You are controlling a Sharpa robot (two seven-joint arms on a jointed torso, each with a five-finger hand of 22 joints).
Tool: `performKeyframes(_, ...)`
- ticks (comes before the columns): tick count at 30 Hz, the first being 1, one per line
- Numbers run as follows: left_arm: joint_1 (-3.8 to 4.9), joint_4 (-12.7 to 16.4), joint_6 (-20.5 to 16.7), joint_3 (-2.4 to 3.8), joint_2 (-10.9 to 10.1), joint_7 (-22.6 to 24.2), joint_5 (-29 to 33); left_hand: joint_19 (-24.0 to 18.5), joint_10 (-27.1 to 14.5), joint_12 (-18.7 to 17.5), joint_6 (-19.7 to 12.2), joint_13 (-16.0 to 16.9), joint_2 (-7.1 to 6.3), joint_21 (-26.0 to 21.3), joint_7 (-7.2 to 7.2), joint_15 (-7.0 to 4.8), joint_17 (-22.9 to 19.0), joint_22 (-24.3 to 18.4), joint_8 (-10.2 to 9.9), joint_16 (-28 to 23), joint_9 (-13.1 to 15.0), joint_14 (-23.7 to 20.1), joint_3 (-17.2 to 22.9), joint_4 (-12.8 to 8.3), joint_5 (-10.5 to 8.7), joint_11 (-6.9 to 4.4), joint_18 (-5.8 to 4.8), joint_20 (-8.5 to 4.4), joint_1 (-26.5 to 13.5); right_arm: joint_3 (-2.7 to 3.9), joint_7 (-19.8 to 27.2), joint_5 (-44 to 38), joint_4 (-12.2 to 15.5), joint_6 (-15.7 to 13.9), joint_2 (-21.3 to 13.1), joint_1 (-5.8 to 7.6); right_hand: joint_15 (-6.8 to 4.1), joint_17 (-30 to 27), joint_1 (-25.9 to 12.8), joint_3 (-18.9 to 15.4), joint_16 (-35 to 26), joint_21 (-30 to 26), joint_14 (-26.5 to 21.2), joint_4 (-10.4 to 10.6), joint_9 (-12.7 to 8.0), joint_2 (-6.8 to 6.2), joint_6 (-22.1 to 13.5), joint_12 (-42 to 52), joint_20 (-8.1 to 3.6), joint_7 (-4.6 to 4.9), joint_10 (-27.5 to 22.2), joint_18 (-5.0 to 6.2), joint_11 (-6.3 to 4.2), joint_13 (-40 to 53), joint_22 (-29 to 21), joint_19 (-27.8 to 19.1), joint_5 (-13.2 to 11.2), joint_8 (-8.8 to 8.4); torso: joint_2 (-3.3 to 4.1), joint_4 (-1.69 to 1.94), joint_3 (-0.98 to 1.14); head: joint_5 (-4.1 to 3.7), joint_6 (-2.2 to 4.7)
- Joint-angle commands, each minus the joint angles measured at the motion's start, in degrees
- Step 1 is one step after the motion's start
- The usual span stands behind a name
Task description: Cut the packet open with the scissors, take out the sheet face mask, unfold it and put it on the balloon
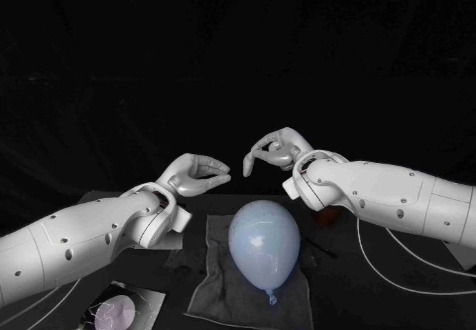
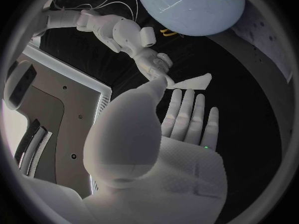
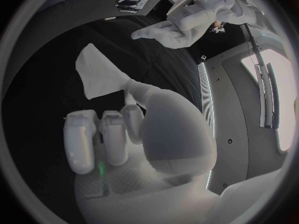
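**A:** Sheet face mask [image 3: 99, 77], how does it look, and where is it?

**B:** In the head view both hands are raised above the tabletop [image 1: 386, 309]. The balloon [image 1: 264, 244] lies on a grey cloth [image 1: 213, 282]. The left hand [image 1: 199, 173] holds nothing, its fingers loosely curved and apart.

**A:** And the left wrist view?

**B:** The mask is a small white folded piece in the air, at the fingertips of the right hand [image 1: 273, 152].

**A:** The right wrist view?

**B:** White, flat, not unfolded. The right hand pinches one corner between thumb and finger.
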Motion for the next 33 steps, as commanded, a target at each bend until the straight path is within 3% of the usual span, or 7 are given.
performKeyframes(1,0.07,-0.68,-1.15,0.07,-0.27,1.64,4.36,1.26,0.11,0.28,0.44,-0.01,-0.23,0.54,1.18,-0.38,0.11,0.16,-0.36,0.53,-0.21,0.28,-0.29,0.17,0.11,-0.09,-0.01,0.02,0.67,0.06,3.27,0.81,0.55,6.95,-0.23,0.01,-0.3,15.09,-0.12,0.35,0.24,0.37,6.07,0.13,4.29,0.29,0.18,-0.07,-0.31,0.03,1.94,-0.36,-0.51,7.45,15.09,6.25,0.18,1.59,0.02,0.0,0.02,0.0,0.06)
performKeyframes(10,0.06,-2.49,-1.7,0.07,-0.08,1.85,6.67,2.56,-1.5,-0.17,-0.41,-0.15,-0.7,0.83,0.77,-0.23,0.05,0.21,-1.51,1.29,-0.96,0.21,-2.0,0.82,0.12,0.25,0.25,-0.01,1.05,0.07,4.71,1.05,1.8,9.75,-0.6,0.01,-0.29,15.09,-0.15,0.38,0.24,0.37,6.07,0.12,4.31,0.28,0.15,-0.13,-0.31,0.03,1.91,-0.36,-0.5,7.43,15.09,6.25,0.17,1.59,-0.05,-0.06,0.0,0.12,0.09)
performKeyframes(14,0.05,-3.18,-1.36,0.08,0.55,1.58,7.04,1.1,-3.54,-0.41,-2.42,-0.1,-0.41,0.34,-1.89,1.0,-0.66,-0.08,-3.15,0.69,-1.78,-1.87,-6.39,1.88,0.09,2.02,-0.07,0.02,1.79,0.08,4.99,1.07,2.57,10.16,-0.56,0.01,-0.29,15.09,-0.15,0.38,0.24,0.37,6.07,0.12,4.31,0.28,0.15,-0.13,-0.31,0.03,1.91,-0.36,-0.5,7.43,15.09,6.25,0.17,1.59,0.05,-0.04,0.03,0.34,0.15)
performKeyframes(17,0.04,-3.26,0.19,0.08,1.08,1.06,6.53,-0.01,-5.12,-0.52,-3.35,-0.12,0.24,-0.01,-1.96,0.88,-1.64,-0.19,-3.98,-0.21,-2.18,-4.24,-10.86,2.88,0.13,0.88,-0.23,0.06,3.05,0.08,5.13,1.07,3.35,10.43,-0.56,0.01,-0.29,15.09,-0.15,0.38,0.24,0.37,6.07,0.12,4.31,0.28,0.15,-0.13,-0.31,0.03,1.91,-0.36,-0.5,7.43,15.09,6.25,0.17,1.59,0.05,-0.05,0.01,0.32,0.11)
performKeyframes(18,0.03,-3.2,1.27,0.08,1.31,0.75,6.14,-0.34,-5.96,-0.73,-3.55,-0.15,0.34,-0.1,-1.39,1.22,-2.45,-0.22,-4.17,-1.02,-2.27,-6.3,-13.43,3.69,0.13,-0.49,-0.26,0.08,3.28,0.08,5.21,1.06,3.72,10.51,-0.59,0.01,-0.29,15.09,-0.15,0.38,0.24,0.37,6.07,0.12,4.31,0.28,0.15,-0.13,-0.31,0.03,1.91,-0.36,-0.5,7.43,15.09,6.25,0.17,1.59,0.05,-0.06,0.02,0.33,0.1)
performKeyframes(22,0.02,-3.14,3.82,0.09,2.08,0.19,5.18,-0.59,-6.89,-0.47,-3.54,-0.07,2.1,-0.15,-1.17,1.52,-3.68,-0.22,-4.34,-1.8,-2.4,-7.63,-21.57,7.53,0.11,-1.34,-0.29,0.09,6.35,0.08,5.47,1.05,4.6,10.61,-0.67,0.0,-0.29,15.09,-0.15,0.38,0.24,0.37,6.07,0.12,4.31,0.28,0.15,-0.13,-0.31,0.03,1.91,-0.36,-0.5,7.43,15.09,6.25,0.17,1.59,0.0,-0.04,0.01,0.41,0.07)
performKeyframes(33,-0.09,-3.8,6.69,0.16,3.85,0.13,3.05,-3.88,-8.5,-1.09,-4.53,-0.15,4.03,-0.64,-2.42,2.16,-6.43,-0.52,-5.07,-5.17,-2.73,-14.29,-23.71,7.8,0.1,-3.74,-0.34,0.06,10.87,0.08,5.82,1.04,5.61,10.86,-0.37,0.0,-0.28,15.09,-0.22,0.5,0.24,0.37,6.07,0.04,4.38,0.27,0.06,-0.1,-0.3,0.04,1.92,-0.36,-0.5,7.46,15.09,6.25,0.18,1.63,0.03,-0.07,0.02,0.54,0.17)
